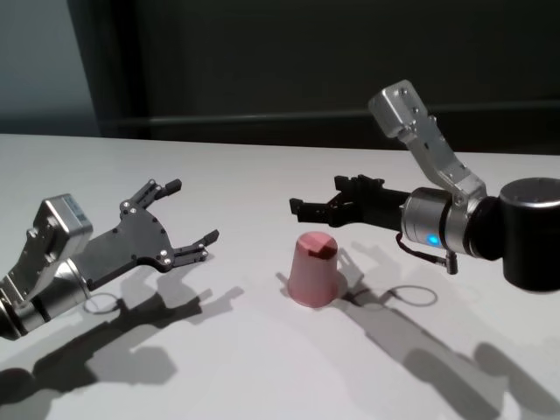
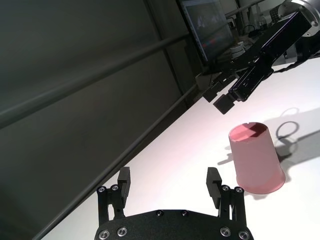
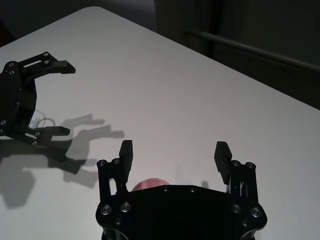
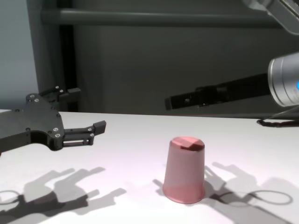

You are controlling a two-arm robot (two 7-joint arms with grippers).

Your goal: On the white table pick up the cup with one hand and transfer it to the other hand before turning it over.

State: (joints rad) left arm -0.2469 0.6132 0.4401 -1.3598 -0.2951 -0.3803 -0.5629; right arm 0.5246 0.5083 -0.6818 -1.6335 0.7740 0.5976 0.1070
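Observation:
The cup (image 1: 315, 269), a salmon-pink tumbler, stands upside down on the white table (image 1: 262, 376), flat base up; it also shows in the chest view (image 4: 184, 170) and the left wrist view (image 2: 256, 159). My right gripper (image 1: 317, 196) hovers open just above and behind it, held level and pointing left. In the right wrist view only a sliver of the cup (image 3: 147, 184) peeks out under the right gripper (image 3: 174, 148). My left gripper (image 1: 191, 212) hangs open above the table, well to the left of the cup, its fingers pointing toward it. Neither gripper touches the cup.
A dark wall with a horizontal rail (image 4: 154, 17) runs behind the table's far edge. A monitor (image 2: 207, 27) stands beyond the table in the left wrist view. The arms' shadows lie across the white surface in front of the cup.

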